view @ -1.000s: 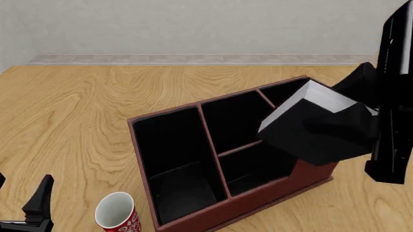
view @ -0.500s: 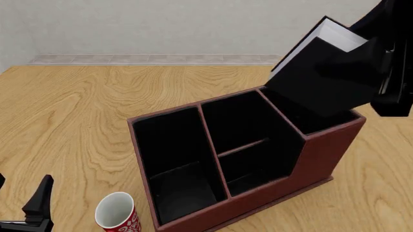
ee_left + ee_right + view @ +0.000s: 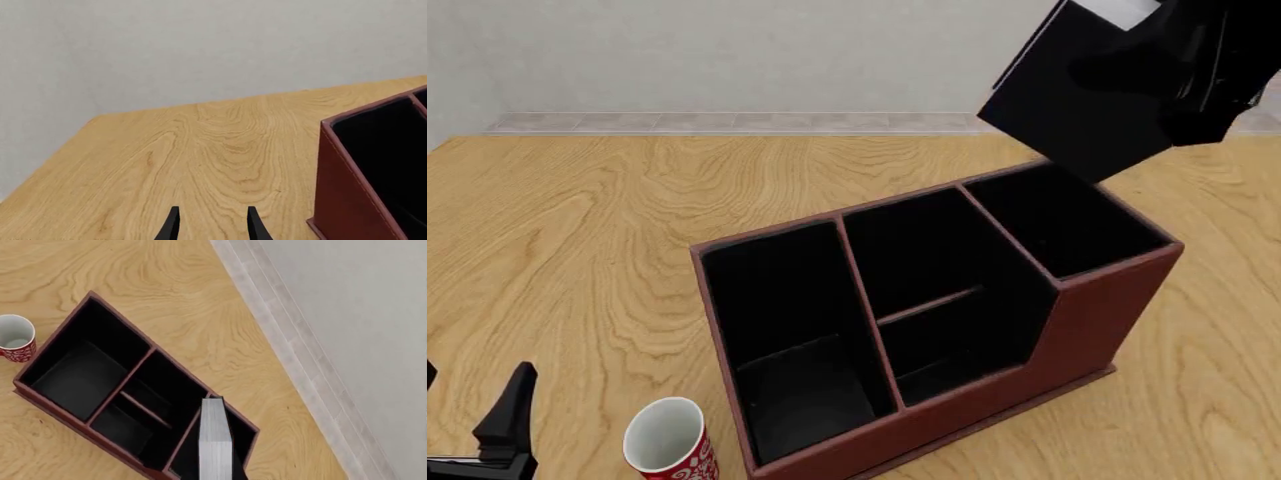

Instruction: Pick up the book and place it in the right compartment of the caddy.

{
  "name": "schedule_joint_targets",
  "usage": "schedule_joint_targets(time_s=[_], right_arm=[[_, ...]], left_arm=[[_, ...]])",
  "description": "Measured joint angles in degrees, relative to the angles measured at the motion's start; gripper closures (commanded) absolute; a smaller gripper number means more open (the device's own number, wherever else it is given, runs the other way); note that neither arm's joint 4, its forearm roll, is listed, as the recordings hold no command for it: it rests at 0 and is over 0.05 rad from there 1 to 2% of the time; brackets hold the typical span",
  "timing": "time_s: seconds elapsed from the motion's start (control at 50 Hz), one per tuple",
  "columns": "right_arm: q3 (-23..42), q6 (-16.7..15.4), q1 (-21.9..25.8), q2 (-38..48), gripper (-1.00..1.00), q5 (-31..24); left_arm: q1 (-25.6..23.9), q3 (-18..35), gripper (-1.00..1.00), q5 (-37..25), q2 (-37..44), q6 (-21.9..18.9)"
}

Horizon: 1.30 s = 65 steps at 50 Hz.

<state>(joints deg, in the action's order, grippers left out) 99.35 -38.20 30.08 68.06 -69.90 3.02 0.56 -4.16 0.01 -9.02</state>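
Note:
The book, black covers with white page edges, hangs tilted in the air above and just behind the caddy's right compartment, touching nothing. My right gripper is shut on it at the top right. The right wrist view looks down the book's white page edges onto the caddy, with the right compartment directly under the book; the fingers themselves do not show there. My left gripper rests low at the near left corner, open and holding nothing.
A red-and-white patterned cup stands upright by the caddy's near left corner, also seen as the cup. The caddy's left wall lies close beside the left gripper. A wall with a pale skirting bounds the table's far edge.
The right gripper has lifted the book up and back, from low over the caddy's right end to well above it. The left arm, cup and caddy have not moved.

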Motion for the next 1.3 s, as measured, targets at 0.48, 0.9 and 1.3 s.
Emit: schedule_joint_targets(time_s=[0.48,0.9,1.3], right_arm=[[1.1,0.95,-4.89,4.68,1.0,0.0],[-0.86,0.18,-10.09,8.03,1.0,0.0],[-0.01,-0.04,-14.34,10.55,1.0,0.0]], left_arm=[[0.08,-0.4,-1.0,-0.18,0.0,-0.05],[0.4,-0.48,-1.0,-0.55,0.0,-0.1],[0.68,-0.5,-1.0,-0.78,0.0,-0.24]])
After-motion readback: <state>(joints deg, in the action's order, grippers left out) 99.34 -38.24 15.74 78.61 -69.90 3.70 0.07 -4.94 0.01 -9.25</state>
